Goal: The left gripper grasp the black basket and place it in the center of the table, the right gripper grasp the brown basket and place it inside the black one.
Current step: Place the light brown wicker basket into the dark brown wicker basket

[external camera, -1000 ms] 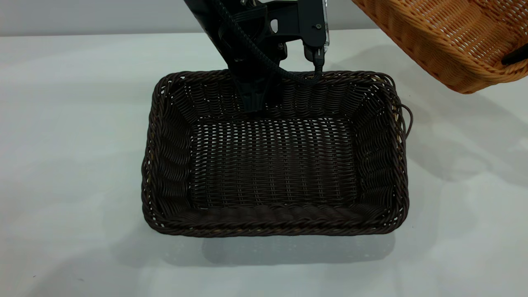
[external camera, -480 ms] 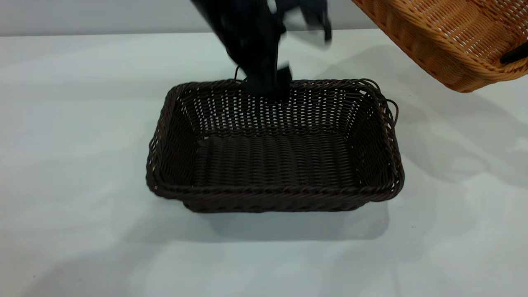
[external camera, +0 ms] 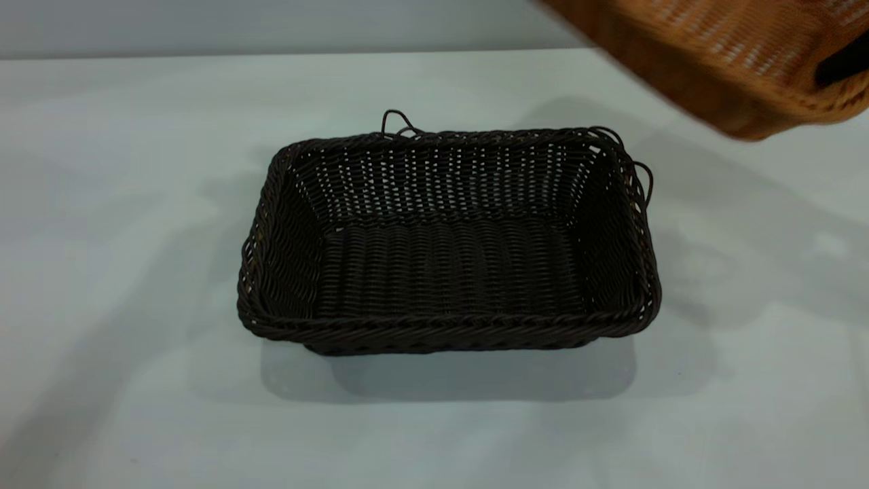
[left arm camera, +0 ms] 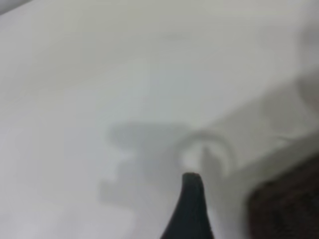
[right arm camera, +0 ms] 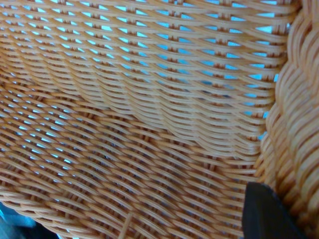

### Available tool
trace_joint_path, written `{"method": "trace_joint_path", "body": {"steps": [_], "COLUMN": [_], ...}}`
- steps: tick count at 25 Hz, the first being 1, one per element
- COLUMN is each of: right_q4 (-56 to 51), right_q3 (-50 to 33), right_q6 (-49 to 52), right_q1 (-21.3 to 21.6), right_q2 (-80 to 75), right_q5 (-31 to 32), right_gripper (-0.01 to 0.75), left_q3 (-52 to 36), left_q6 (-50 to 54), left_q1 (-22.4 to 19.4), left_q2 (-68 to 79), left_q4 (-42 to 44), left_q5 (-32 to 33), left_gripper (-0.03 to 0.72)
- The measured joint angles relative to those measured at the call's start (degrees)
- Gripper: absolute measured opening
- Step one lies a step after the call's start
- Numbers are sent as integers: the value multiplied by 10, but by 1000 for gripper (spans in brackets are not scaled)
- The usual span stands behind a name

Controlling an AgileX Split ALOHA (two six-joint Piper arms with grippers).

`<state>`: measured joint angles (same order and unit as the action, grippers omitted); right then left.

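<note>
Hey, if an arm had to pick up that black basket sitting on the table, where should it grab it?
Probably the braided rim of the black basket, midway along the far long wall, coming from above. It sits flat on the table, open side up, so one finger can drop inside the thin wall and one outside.

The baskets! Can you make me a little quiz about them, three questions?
1. True or false: the black basket has something lying inside it.
2. Where is the brown basket? A) on the table B) up in the air at the right C) inside the black one
3. Fill in: the black basket stands flat on the ____.

Key: 1 false, it is empty. 2 B, the right gripper holds it by the rim. 3 table.
</note>
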<state>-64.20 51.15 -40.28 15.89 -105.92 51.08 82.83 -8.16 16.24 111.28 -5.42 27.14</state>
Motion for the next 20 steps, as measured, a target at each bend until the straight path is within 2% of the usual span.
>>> {"method": "trace_joint_path", "body": {"steps": [4, 9, 15, 20], "right_q4": [75, 156, 294, 333], "right_q3": [0, 42, 130, 185], "right_q6": [51, 124, 252, 287], "right_q1": [-81, -181, -284, -308], "right_q2": [1, 1, -23, -88], "right_q5": [6, 16, 30, 48], "right_gripper": [70, 70, 70, 70], "left_q3": [0, 0, 0, 0], "left_q6": [3, 3, 1, -8], "left_q1": [-70, -117, -128, -128], "left_q2": [0, -1, -1, -2], "left_q4": [1, 2, 2, 2], "left_q5": [1, 3, 3, 3], "left_gripper": [582, 582, 582, 582]}}
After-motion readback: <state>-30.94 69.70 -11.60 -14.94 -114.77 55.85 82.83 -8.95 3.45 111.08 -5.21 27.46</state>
